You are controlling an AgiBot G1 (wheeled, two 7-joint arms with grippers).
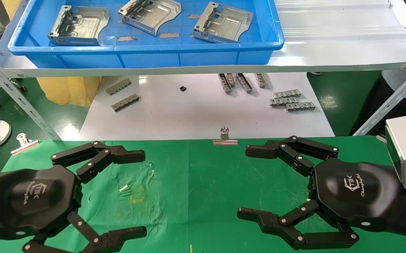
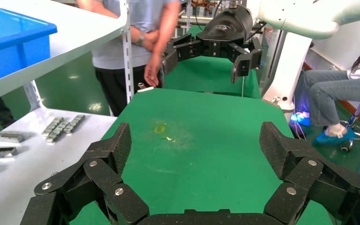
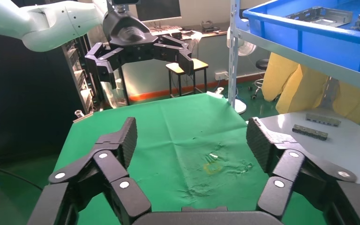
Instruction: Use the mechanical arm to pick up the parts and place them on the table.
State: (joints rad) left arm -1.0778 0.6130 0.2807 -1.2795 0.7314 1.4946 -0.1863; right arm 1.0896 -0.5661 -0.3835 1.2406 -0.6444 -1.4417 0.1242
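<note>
**Three parts in the blue bin, both claws spread above the green table**

Three silver parts lying in the blue tray on the pale grey shelf, well beyond both claws: the left part farthest toward the left claw's side, the middle part between the other two, the right part nearest the right claw's side. All three separate from one another, embossed faces up, slotted tabs turned upward. Small grey ridged scraps scattered on the tray floor among them.

Left gripper hovering high over the green table, fingers spread wide, holding nothing; seen likewise in its own wrist view, with bare cloth between the black fingertips. Right gripper level with it on the opposite side, fingers slightly less apart and empty, confirmed in its wrist view. Open ends of the two claws facing each other, well apart.

Between the claws, nearer the left one: wrinkled cloth with a yellow mark. Ahead of the claws, a silver binder clip on the table's far edge; another clip beyond the left claw. Past that edge, under the shelf, a white board carrying grey ridged strips in several groups.
</note>
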